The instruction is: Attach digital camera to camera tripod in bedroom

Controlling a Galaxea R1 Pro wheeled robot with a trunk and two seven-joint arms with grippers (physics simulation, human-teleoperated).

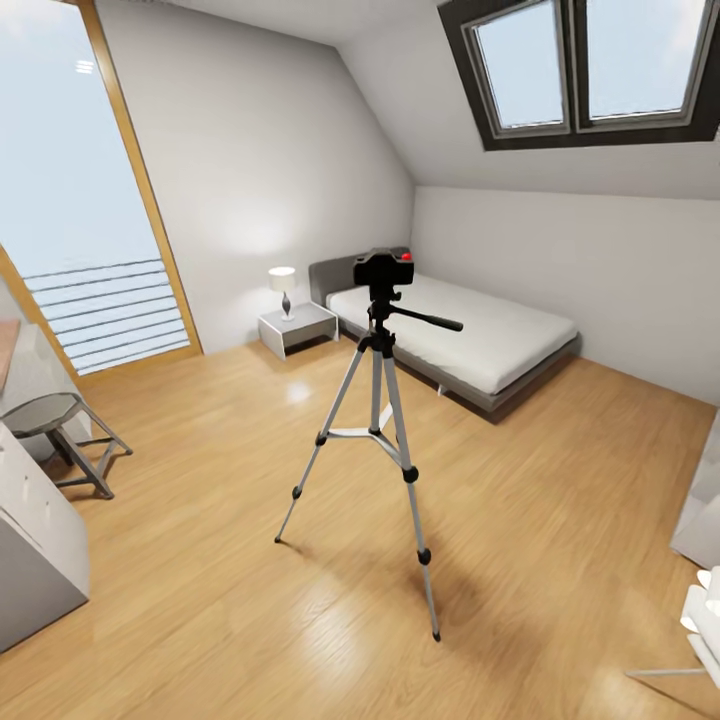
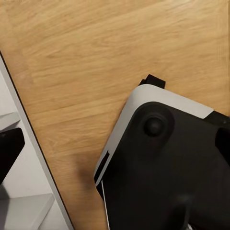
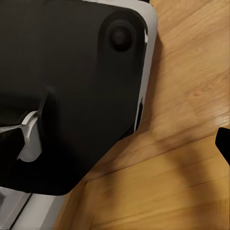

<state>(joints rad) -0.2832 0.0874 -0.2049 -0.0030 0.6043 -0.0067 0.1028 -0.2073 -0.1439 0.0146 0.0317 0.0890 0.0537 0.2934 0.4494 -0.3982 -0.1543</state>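
Note:
The camera tripod (image 1: 378, 400) stands on the wood floor in the middle of the bedroom, silver legs spread and its black pan handle (image 1: 432, 320) pointing right. The digital camera (image 1: 383, 268), black with a red button, sits on top of the pan head. No hand is near it. In the left wrist view a dark fingertip (image 2: 7, 153) shows at the picture's edge, and in the right wrist view another dark fingertip (image 3: 223, 143) does the same. Nothing lies between the fingers. Both wrist cameras look down on my black base (image 2: 163, 167) (image 3: 72, 72) and the floor.
A grey low bed (image 1: 470, 335) lies behind the tripod, with a nightstand (image 1: 297, 327) and lamp (image 1: 283, 285) to its left. A grey metal stool (image 1: 60, 435) and a white cabinet (image 1: 30, 540) stand at the left, white furniture (image 1: 700, 500) at the right.

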